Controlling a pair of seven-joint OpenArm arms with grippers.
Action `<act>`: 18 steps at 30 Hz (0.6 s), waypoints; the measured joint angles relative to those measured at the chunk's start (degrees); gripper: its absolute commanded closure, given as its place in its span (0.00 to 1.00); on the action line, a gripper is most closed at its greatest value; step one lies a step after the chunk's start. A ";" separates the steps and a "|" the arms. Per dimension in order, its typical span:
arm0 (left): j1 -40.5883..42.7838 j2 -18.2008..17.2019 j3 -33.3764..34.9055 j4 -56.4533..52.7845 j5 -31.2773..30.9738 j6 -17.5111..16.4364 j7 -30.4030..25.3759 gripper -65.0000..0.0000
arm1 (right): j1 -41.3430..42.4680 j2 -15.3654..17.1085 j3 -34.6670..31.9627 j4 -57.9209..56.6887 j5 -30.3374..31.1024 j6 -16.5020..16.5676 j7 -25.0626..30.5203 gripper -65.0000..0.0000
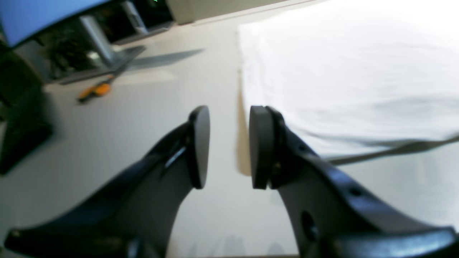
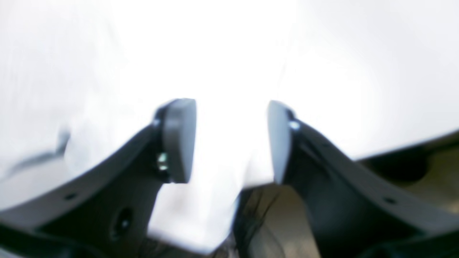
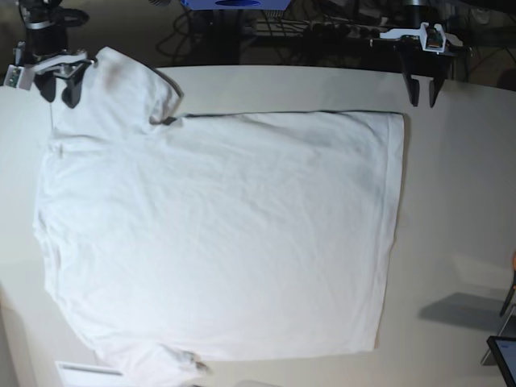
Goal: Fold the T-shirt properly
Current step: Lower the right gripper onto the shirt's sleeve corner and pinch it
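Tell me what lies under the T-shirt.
The T-shirt lies spread flat on the pale table, whose bare surface shows around its edges. Whatever else might lie beneath the cloth is covered and cannot be seen.

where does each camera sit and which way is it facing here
Left wrist: on the left arm, facing along its open left gripper toward the table and the T-shirt edge.
Right wrist: behind the open right gripper, with shirt cloth close by.
Base: overhead, looking down on the spread shirt, a gripper at each far corner.
All views share the T-shirt.
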 measured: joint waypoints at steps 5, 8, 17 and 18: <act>0.17 0.02 -0.52 -0.07 0.02 -0.02 0.00 0.70 | -0.02 0.15 1.75 -0.13 6.27 5.14 -2.54 0.52; 0.35 0.15 -0.46 0.04 0.28 -0.02 -0.04 0.72 | -0.15 -0.50 4.11 -0.13 4.94 4.92 -1.05 0.52; 6.10 3.04 3.89 -0.20 1.40 -3.72 -0.46 1.00 | -1.31 -0.70 9.60 -0.17 -3.96 5.25 0.66 1.00; 5.99 3.10 4.07 -0.35 0.79 -3.72 -1.01 1.00 | -1.29 -0.79 9.57 -0.17 -4.26 5.27 0.68 1.00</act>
